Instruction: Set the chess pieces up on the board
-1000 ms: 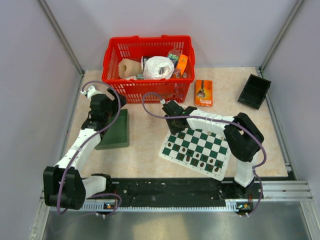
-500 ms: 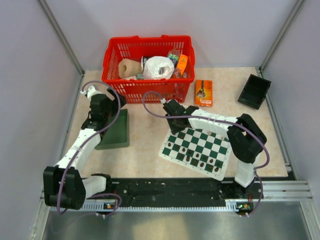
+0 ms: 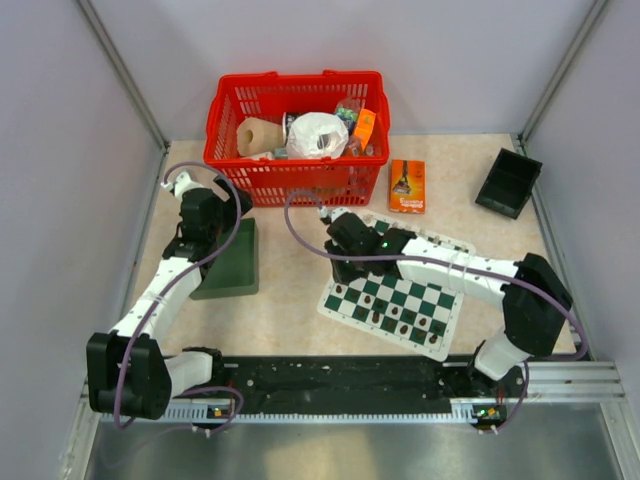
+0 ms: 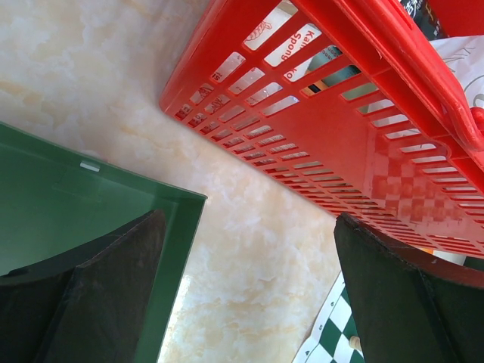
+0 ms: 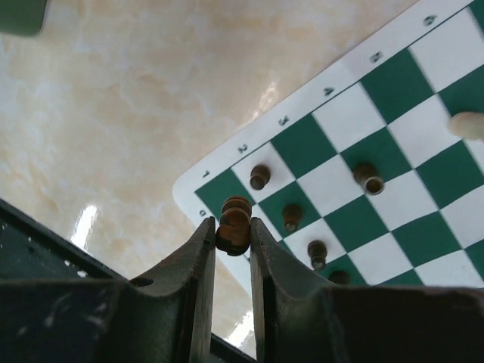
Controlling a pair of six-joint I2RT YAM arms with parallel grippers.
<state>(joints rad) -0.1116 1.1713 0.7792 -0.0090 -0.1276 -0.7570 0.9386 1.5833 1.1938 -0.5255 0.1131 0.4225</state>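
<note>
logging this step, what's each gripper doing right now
Left gripper: open, empty.
Right gripper: closed on a dark brown chess piece.

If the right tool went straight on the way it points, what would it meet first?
Likely the board's corner beside a dark pawn; the dark piece in the right tool would land first; depth unclear.

Two white arms (image 3: 160, 290), black joints (image 3: 205, 215), trailing purple cables (image 3: 286, 212), dark tool fingers (image 5: 193, 280)

Readable marks: digits on the board edge, one partial label in the basket.
Board (image 5: 306, 106) white border showed 2, 3, 4, 6, climbing toward 1 o'clock; pack (image 4: 291, 47) inside red basket (image 4: 340, 151) read "Spong", cut off.
</note>
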